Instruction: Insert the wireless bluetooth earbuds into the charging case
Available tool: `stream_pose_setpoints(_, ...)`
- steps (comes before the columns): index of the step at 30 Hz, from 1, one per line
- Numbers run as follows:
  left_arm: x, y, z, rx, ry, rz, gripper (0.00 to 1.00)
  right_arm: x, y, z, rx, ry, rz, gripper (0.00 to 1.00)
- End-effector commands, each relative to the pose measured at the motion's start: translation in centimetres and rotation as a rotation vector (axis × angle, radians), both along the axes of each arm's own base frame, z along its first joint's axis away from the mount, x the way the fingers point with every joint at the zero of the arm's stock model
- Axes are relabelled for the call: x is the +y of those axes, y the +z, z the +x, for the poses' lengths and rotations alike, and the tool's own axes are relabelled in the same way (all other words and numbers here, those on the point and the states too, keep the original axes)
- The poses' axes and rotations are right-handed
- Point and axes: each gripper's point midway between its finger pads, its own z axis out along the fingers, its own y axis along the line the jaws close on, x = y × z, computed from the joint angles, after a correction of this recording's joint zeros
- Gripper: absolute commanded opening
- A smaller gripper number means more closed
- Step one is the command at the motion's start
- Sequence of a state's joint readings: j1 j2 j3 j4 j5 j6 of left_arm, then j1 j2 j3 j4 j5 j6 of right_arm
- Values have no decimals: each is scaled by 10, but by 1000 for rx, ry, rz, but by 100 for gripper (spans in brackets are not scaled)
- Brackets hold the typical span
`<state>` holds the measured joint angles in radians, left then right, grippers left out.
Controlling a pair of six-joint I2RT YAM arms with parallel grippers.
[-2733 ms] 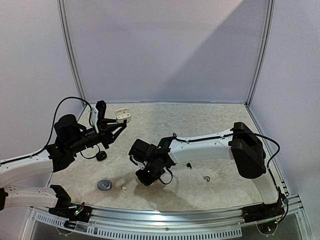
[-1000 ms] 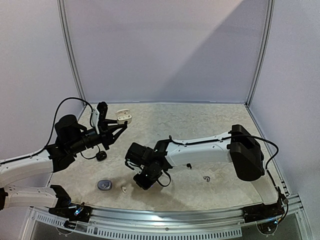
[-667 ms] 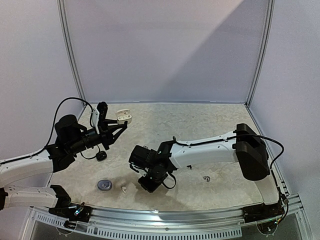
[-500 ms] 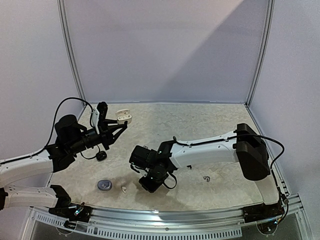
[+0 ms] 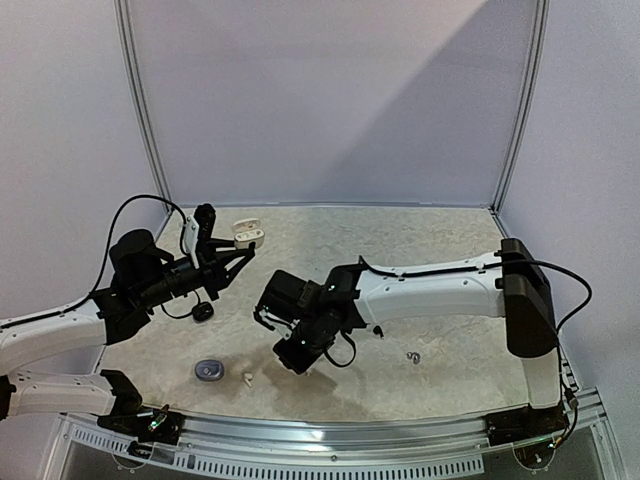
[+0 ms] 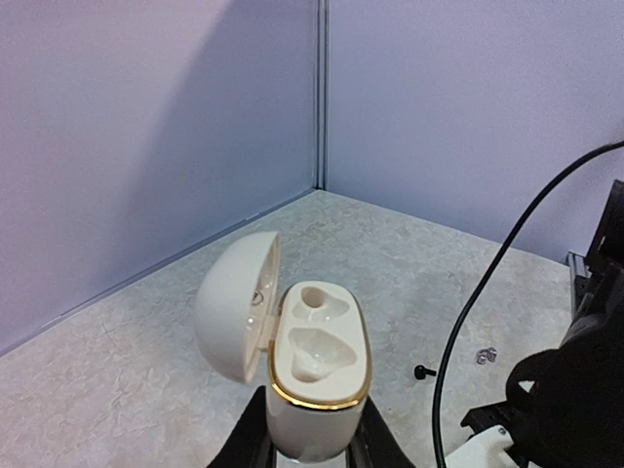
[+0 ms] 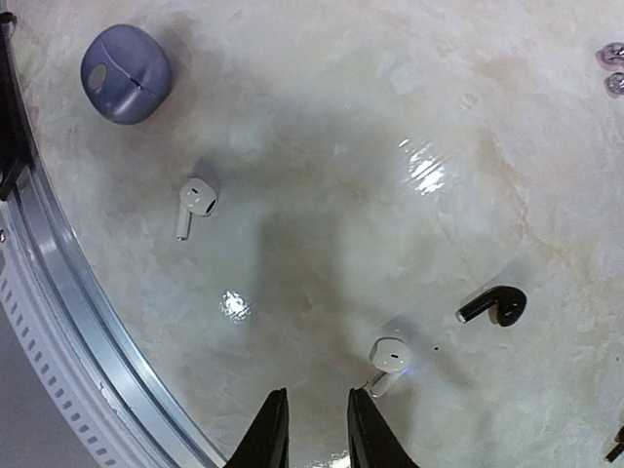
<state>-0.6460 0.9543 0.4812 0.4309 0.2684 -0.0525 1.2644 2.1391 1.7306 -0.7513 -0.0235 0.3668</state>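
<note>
My left gripper (image 6: 314, 444) is shut on a white charging case (image 6: 317, 366) with a gold rim, held upright with its lid swung open; both sockets show empty. In the top view that charging case (image 5: 244, 234) hangs above the table's back left. My right gripper (image 7: 317, 429) hovers over the table with its jaws a little apart and nothing between them. A white earbud (image 7: 387, 356) lies just right of its right finger. A second white earbud (image 7: 195, 202) lies farther left, a black earbud (image 7: 497, 305) to the right, and two silvery earbuds (image 7: 611, 68) at the top right.
A closed blue-grey case (image 7: 125, 61) lies near the front rail (image 7: 68, 283), also visible from above as the blue-grey case (image 5: 209, 370). A black case (image 5: 203, 312) sits under my left arm. The silvery earbuds (image 5: 413, 357) lie right of my right gripper (image 5: 297, 350).
My right gripper has shifted a little over the front of the table, ending slightly farther back, and its jaws have parted a bit. The left arm and the case have not moved.
</note>
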Motion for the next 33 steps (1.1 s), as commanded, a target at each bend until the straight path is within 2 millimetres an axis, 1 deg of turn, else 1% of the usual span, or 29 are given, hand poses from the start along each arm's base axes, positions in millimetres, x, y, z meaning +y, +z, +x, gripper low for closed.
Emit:
stream_pose_setpoints(1,-4,-5,-5,-1,-18,13,0,-13,6,24,-57,-103,-41,22)
stream_pose_setpoints(6,-4,-6,-6,-2,-19,15,0,-20,-12,38,-54,-168,-110,27)
stream_pose_setpoints(10,-3,-6,-6,-3,-16,16,0,-22,-25,38,-39,-179,-139,31)
stream_pose_setpoints(14,-4,-7,-6,-1,-18,17,0,-16,-35,34,-10,-165,-130,38)
stream_pose_setpoints(16,-4,-7,-6,-1,-19,18,0,-15,-38,34,-5,-163,-136,39)
stream_pose_setpoints(18,-4,-8,-6,0,-20,21,0,-14,-42,32,2,-157,-141,39)
stream_pose_setpoints(22,-4,-7,-6,0,-21,19,0,-12,-53,29,27,-147,-155,36)
stream_pose_setpoints(28,-4,-8,-6,-1,-19,22,0,-10,-57,25,32,-132,-158,32)
stream_pose_setpoints(33,-3,-9,-6,-1,-19,22,0,-16,-62,22,17,-124,-208,32)
